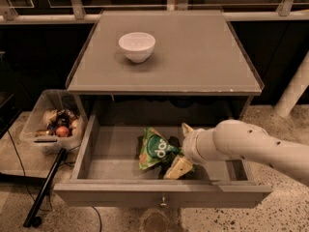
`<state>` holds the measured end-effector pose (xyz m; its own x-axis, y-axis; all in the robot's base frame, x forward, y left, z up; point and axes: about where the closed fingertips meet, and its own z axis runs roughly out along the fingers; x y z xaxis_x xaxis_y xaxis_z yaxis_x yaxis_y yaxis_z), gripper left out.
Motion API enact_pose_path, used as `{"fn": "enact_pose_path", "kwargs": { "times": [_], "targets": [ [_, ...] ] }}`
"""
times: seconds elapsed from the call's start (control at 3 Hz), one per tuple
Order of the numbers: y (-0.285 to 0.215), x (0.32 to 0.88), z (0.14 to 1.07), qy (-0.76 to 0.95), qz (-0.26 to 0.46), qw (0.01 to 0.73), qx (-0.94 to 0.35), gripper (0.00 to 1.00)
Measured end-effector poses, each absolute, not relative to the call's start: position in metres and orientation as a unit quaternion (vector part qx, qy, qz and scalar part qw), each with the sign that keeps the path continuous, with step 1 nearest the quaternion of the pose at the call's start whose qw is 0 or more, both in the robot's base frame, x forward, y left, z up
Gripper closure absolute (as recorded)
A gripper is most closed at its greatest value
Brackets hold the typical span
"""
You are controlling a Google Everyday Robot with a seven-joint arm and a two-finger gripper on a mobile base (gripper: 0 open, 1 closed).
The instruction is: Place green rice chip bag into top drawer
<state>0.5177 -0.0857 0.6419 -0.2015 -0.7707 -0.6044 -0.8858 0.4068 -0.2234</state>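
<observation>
The green rice chip bag (155, 150) lies inside the open top drawer (111, 195). My hand (182, 148) is at its right edge, fingers spread. I judge only pulling clear remains.

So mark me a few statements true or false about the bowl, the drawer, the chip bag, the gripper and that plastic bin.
1. The white bowl sits on the cabinet top. True.
2. The top drawer is shut. False: it is pulled open.
3. The green rice chip bag is inside the drawer. True.
4. The gripper hangs over the bowl. False: it is down in the drawer, at the bag's right edge in the picture.
5. The clear plastic bin stands on the cabinet top. False: it sits low beside the drawer, on the picture's left.
</observation>
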Motion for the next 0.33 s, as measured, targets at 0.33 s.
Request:
{"fn": "enact_pose_path", "kwargs": {
  "times": [0.33],
  "targets": [
    [-0.0857,0.5177,0.6419,0.77,0.087,0.332,-0.538,0.0]
  ]
}}
